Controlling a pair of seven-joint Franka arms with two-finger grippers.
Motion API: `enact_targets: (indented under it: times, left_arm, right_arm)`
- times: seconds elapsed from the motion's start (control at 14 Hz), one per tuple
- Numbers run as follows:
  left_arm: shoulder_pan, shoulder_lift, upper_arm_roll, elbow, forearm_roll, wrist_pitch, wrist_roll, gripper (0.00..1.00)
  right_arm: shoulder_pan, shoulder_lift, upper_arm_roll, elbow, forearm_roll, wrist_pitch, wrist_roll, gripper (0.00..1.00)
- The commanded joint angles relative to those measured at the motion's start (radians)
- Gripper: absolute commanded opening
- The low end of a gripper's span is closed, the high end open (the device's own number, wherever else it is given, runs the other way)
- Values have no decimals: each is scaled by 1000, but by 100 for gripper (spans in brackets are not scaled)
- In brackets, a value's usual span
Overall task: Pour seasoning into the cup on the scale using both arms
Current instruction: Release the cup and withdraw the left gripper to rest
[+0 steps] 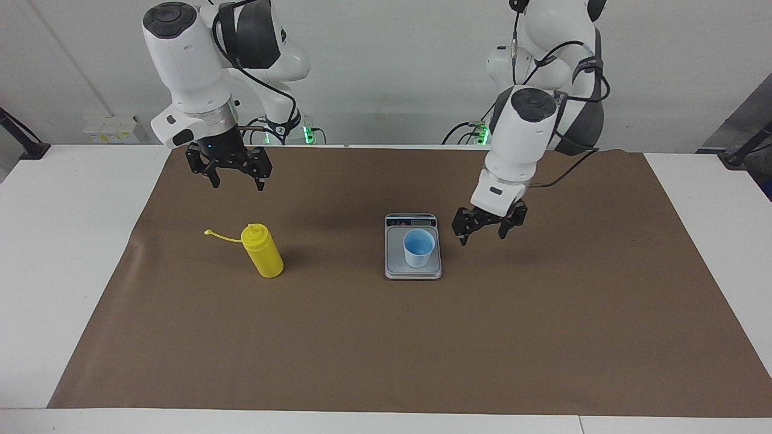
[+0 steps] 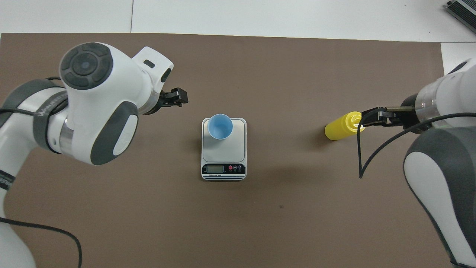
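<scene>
seasoning (image 1: 262, 251) one bottle upright on brown mat (image 1: 386, 337), toward right arm's end, well apart from scale (image 1: 413, 269) | facing: one cup (image 1: 418, 248) on scale; left gripper (image 1: 488, 229) spread, empty, beside scale; right gripper (image 1: 230, 170) spread, empty, over mat | overhead: seasoning (image 2: 340, 127) well inside mat edge; bare mat around scale (image 2: 224, 156)

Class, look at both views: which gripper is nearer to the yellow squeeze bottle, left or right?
Right. The right gripper hangs open, raised above the mat close to the yellow squeeze bottle. The left gripper, also open, is up beside the scale, much farther from the bottle.
</scene>
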Motion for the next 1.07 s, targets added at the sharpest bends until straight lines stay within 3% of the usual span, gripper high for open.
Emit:
enact_targets:
  times: [0.0, 0.43, 0.71, 1.0]
  left_arm:
    - [67, -53, -8, -11, 16, -68, 129, 100]
    - [254, -166, -8, -14, 4, -209, 456, 100]
    - [299, -212, 0, 7, 4, -310, 512, 100]
    - [318, -245, 1, 11, 2, -354, 571, 100]
  right_arm:
    - [-11, -19, 3, -18, 12, -8, -25, 100]
    - [-11, -21, 3, -18, 12, -7, -23, 100]
    - [-16, -19, 0, -18, 12, -7, -26, 100]
    - [-92, -18, 0, -22, 12, 19, -17, 100]
